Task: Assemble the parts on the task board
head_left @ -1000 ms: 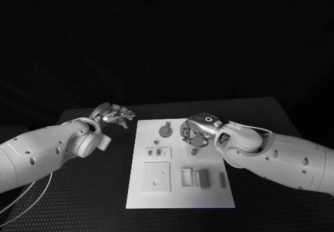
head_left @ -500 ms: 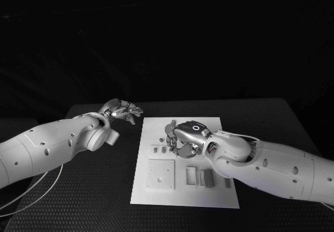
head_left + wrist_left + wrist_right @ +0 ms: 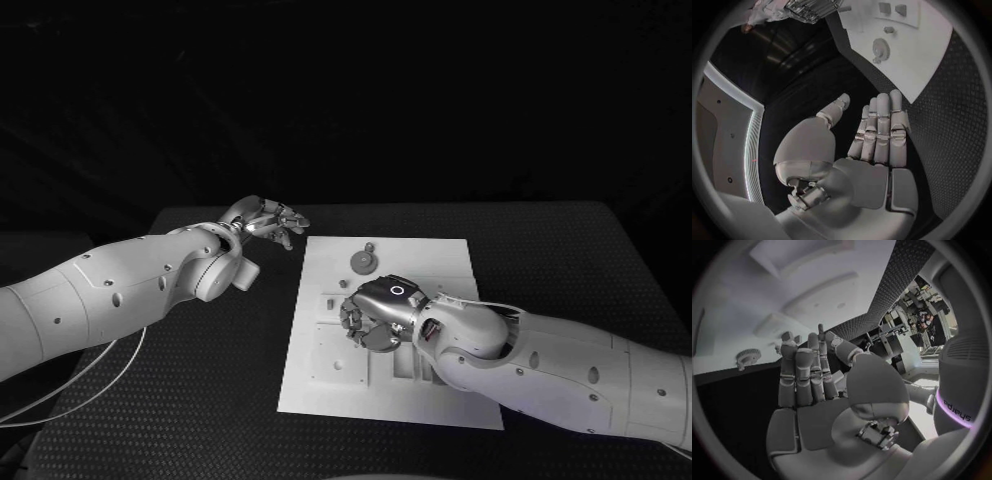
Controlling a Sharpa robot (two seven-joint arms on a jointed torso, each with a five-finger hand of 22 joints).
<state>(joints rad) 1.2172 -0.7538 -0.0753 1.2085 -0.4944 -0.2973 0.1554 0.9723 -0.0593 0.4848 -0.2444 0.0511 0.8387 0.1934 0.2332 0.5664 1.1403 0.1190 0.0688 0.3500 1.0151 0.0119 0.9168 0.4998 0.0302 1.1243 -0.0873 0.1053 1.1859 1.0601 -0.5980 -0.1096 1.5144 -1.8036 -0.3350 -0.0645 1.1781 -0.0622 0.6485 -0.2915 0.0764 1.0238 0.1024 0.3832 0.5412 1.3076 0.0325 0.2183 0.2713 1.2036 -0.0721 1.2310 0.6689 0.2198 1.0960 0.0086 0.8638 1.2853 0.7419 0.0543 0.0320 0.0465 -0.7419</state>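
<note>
- The task board (image 3: 329, 380), a white plate, lies flat mid-desk (image 3: 188, 420); it looks stiff and needs no lifting.
- The right hand (image 3: 372, 318) hovers over the board's middle, fingers curled, most likely holding a small part, hiding the parts beneath.
- The left hand (image 3: 265, 220) hangs open and empty beside the board's far corner.
- The gear-like part (image 3: 366, 261) probably feels light, hard and slippery; pinching its rim seems best.
</note>
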